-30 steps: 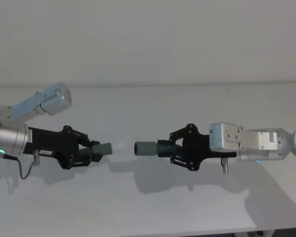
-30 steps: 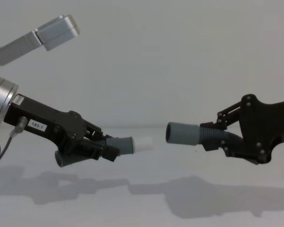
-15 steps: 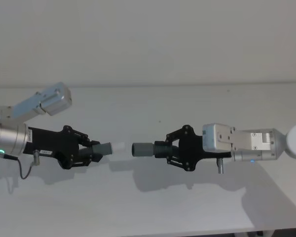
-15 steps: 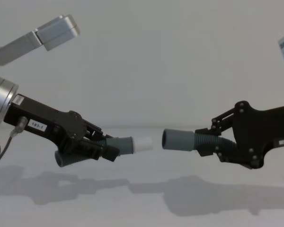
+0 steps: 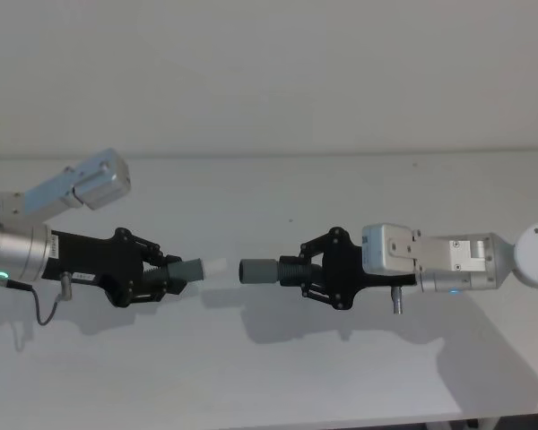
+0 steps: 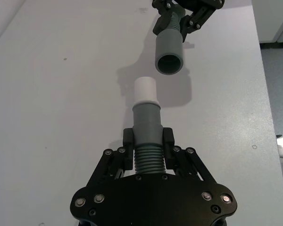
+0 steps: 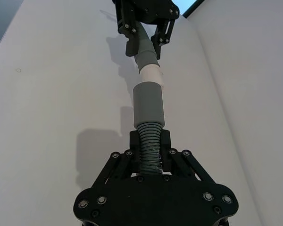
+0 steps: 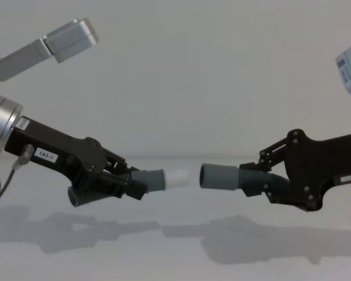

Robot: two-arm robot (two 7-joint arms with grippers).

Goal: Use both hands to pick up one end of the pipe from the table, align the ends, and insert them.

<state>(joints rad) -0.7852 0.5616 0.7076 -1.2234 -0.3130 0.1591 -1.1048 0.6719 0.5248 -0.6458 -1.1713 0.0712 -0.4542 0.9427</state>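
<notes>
My left pincer [image 5: 166,274] is clamped on the rear end of the smooth cuff of the pipe piece with the white tip [image 5: 197,269], holding it above the white bench [image 5: 269,197] with its shadow lying on the surface below. From the chest, this piece [image 8: 149,180] points toward my right and slightly upward, the white plug [image 8: 178,177] leading. In my left wrist view the fingers [image 6: 128,141] sit tight against both sides of the cuff's rear end, where the ribs begin, and the white tip [image 6: 145,89] faces the open mouth of the other piece's cuff [image 6: 169,55].

My right pincer [image 5: 303,270] is closed around the ribbed section of the second pipe piece [image 5: 269,270], also held clear of the bench. Its smooth grey cuff [image 8: 219,177] points toward my left, at about the same height as the plug. From my right wrist, the cuff [image 7: 148,104] and the white tip [image 7: 152,74] look nearly in line.

The two ends are close but apart; a narrow gap shows between them from both the head and the chest.
</notes>
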